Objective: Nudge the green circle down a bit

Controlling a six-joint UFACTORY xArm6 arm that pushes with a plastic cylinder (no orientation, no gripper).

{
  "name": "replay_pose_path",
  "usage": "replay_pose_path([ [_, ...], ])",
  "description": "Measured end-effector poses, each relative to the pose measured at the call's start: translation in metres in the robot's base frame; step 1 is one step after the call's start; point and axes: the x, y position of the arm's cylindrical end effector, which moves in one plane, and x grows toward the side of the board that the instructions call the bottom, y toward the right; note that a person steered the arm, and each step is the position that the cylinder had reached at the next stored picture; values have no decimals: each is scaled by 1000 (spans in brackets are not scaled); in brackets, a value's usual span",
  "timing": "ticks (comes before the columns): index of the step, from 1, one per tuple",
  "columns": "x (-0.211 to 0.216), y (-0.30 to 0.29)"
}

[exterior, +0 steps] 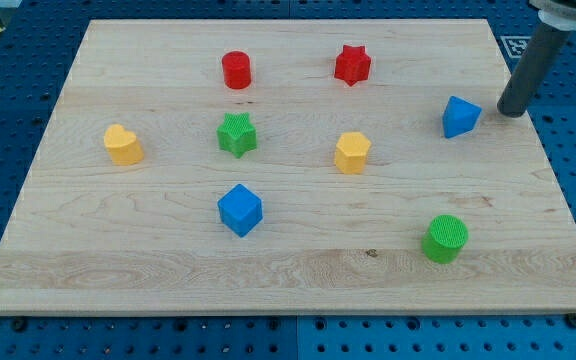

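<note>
While far above: green circle [446, 238], my tip [511, 111].

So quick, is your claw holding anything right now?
No claw: just a rod, holding nothing.
My tip rests on the board at the view's right, beside the blue block, touching no block and far above the green circle.

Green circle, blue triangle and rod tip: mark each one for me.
green circle [446, 238]: camera view, on its ribbed round top face.
blue triangle [460, 116]: camera view, middle of its visible face.
my tip [511, 111]: camera view, the rod's very end, right of the blue triangle.
</note>
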Motion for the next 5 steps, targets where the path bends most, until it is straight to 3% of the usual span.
replay_pose_path([
  [4, 170, -91],
  [5, 171, -91],
])
